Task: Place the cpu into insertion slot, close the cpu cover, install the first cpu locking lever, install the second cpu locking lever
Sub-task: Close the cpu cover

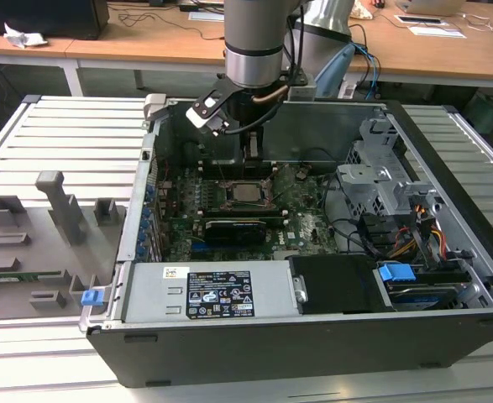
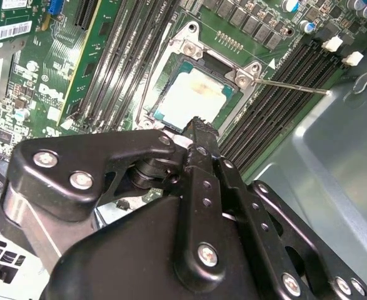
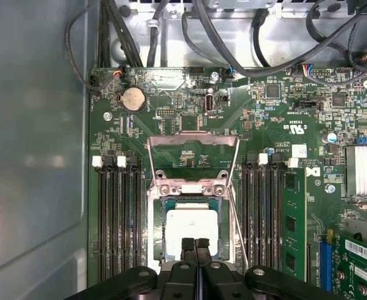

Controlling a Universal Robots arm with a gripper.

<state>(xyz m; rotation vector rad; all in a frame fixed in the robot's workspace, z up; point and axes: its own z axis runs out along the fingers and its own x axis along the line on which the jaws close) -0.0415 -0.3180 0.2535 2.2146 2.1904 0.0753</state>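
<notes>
The cpu (image 3: 192,226) lies flat in the insertion slot (image 3: 159,215) on the green motherboard, its pale metal face up; it also shows as cpu (image 2: 192,94) and cpu (image 1: 246,191). The cpu cover (image 3: 192,140) stands swung open, away from the chip, hinged at the slot's edge. A thin locking lever (image 3: 236,222) sticks out beside the slot, seen too as the lever (image 2: 296,87). My gripper (image 3: 196,242) hangs just above the slot's edge opposite the hinge, fingers shut together with nothing between them; it also appears as gripper (image 2: 199,125) and gripper (image 1: 250,155).
Black memory slots (image 3: 117,212) flank the socket on both sides. A black card (image 1: 233,228) lies in front of it, a drive cage (image 1: 385,172) and cables at the exterior view's right, the power supply (image 1: 204,294) in front. A grey fixture tray (image 1: 36,243) sits outside the case.
</notes>
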